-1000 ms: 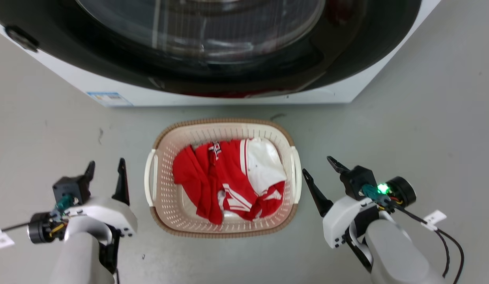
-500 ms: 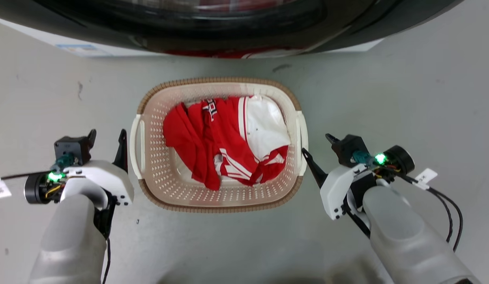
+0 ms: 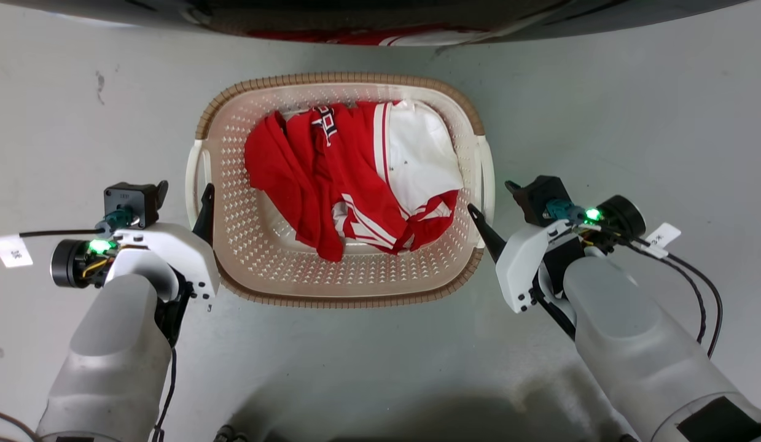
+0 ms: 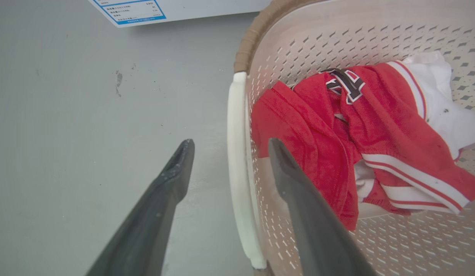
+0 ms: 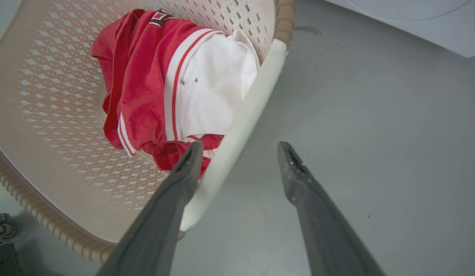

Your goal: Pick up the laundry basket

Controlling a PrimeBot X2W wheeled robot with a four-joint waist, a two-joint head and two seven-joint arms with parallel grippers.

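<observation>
Head view: left gripper (image 3: 185, 187), right gripper (image 3: 489, 195) spread wide around basket (image 3: 331, 78) handles (image 3: 191, 178). One slips, basket tips, clothes (image 3: 331, 184) spill.

The grey floor (image 3: 632, 110) carries the laundry basket (image 3: 276, 261), just before the washing machine (image 3: 355, 15).

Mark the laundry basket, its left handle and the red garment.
laundry basket (image 3: 331, 78), head view, brown far rim.
left handle (image 4: 237, 161), left wrist view, middle of the white bar.
red garment (image 3: 312, 184), head view, red fold near its middle.

The laundry basket (image 3: 263, 288) sits upright on the floor (red-and-white clothes inside).
</observation>
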